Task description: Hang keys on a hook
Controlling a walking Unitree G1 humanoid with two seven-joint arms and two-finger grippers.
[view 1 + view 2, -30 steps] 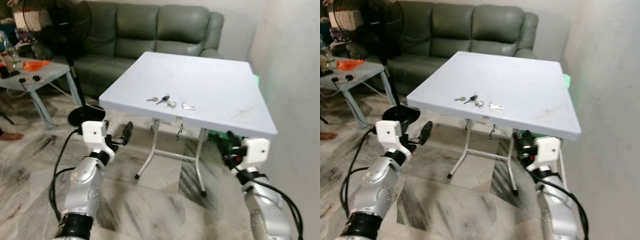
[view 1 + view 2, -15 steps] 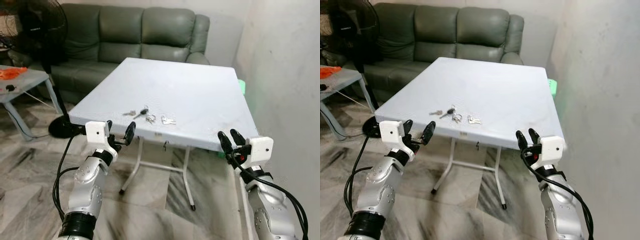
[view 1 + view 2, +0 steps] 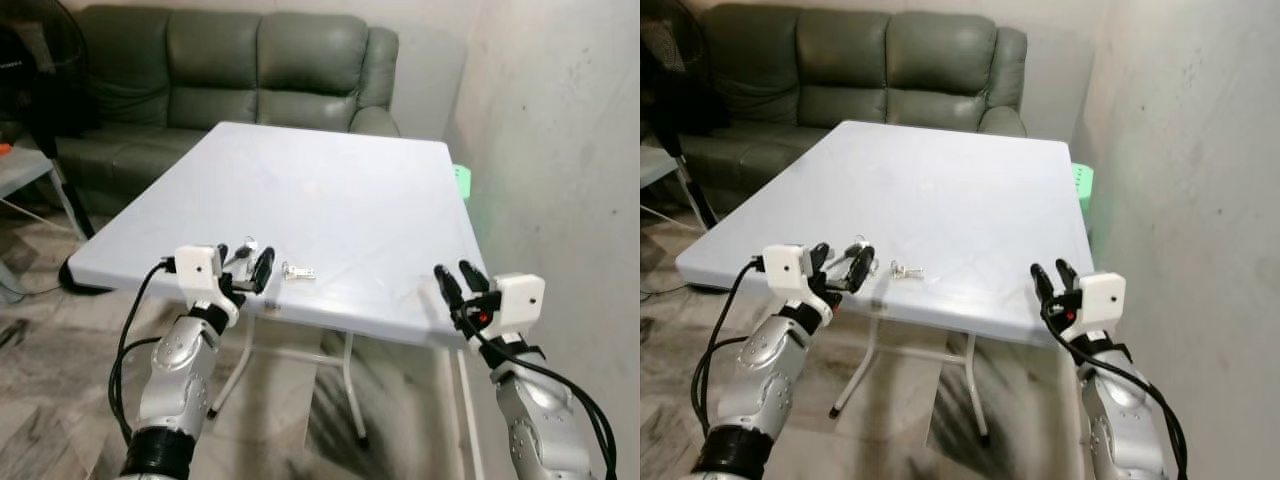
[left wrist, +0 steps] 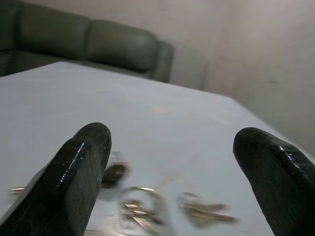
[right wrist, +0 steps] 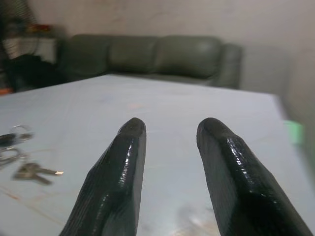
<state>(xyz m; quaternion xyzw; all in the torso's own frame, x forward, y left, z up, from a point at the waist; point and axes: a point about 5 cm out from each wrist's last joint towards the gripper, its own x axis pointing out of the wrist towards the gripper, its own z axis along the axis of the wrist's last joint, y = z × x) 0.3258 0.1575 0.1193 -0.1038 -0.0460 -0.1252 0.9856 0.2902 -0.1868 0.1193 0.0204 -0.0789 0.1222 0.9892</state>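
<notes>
left pincer (image 3: 243,268) released, fingers spread wide, poised at the near left edge of the bench (image 3: 340,190), directly in front of the keys (image 4: 142,204). from the left wrist, ring and blades seen lying flat between the two black fingers (image 4: 81,162), just ahead of the tips, untouched. a loose pair of key blades (image 3: 297,271) resting just beside that pincer, toward the bench's middle.

right pincer (image 3: 458,282) likewise released, fingers parted a little, raised at the near right corner of the bench, well apart from the keys. nothing grasped in either.

farther out: pale, square bench top, folding legs below; green sofa (image 3: 220,70) behind; bare plaster wall (image 3: 560,150) along the right; dark fan base (image 3: 85,275) on the floor at left.

progress, judged from this: approach still under way, grasp not yet made. left to do: close on the keys, lift off the bench, find a hook and hang them there. no hook made out here, so likely a turn or a walk needed. thin, flat metal on a smooth top, so prone to slipping when pinched.
</notes>
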